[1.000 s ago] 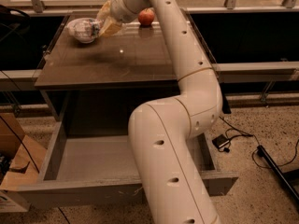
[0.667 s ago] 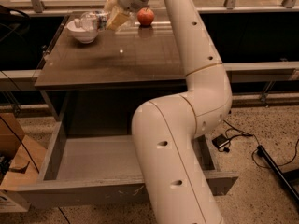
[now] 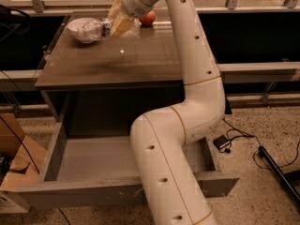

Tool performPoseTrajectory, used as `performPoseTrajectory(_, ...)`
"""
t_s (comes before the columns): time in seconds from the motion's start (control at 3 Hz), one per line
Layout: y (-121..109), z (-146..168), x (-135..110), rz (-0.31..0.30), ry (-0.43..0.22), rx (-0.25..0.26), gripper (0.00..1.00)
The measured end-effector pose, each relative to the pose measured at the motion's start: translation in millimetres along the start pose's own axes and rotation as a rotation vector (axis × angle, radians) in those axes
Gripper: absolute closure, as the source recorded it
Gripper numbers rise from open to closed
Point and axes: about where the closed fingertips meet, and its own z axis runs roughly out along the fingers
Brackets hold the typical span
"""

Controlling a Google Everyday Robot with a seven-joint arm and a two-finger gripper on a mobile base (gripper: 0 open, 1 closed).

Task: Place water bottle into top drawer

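The water bottle [image 3: 95, 29], clear and crinkled, lies sideways just in front of the white bowl [image 3: 79, 28] at the table's back left. My gripper [image 3: 118, 25], with beige fingers, reaches down from above and is shut on the bottle's right end. The bottle sits low over the table top, overlapping the bowl's right rim. The top drawer [image 3: 89, 159] is pulled wide open below the table. Its grey inside is bare and its scratched front panel [image 3: 70, 197] is nearest the camera. My arm hides the drawer's middle right.
A red apple [image 3: 148, 18] sits at the back of the brown table [image 3: 108, 62], just right of the gripper. A cardboard box [image 3: 14, 158] stands on the floor left of the drawer. Black cables [image 3: 262, 153] lie on the floor at right.
The gripper has shifted a little to the right, and the bottle has come with it, away from the bowl's middle toward its right rim.
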Motion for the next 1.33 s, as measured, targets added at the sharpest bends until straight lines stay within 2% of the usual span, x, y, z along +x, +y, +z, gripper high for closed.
performPoseTrajectory(0.33,-4,5,-1,0.001,-0.007,0.013,1.0)
performPoseTrajectory(1.0,22,17,4,-0.009,0.124,-0.158,1.0)
performPoseTrajectory(1.33,30,10,-3,-0.038,0.149,-0.22,1.0)
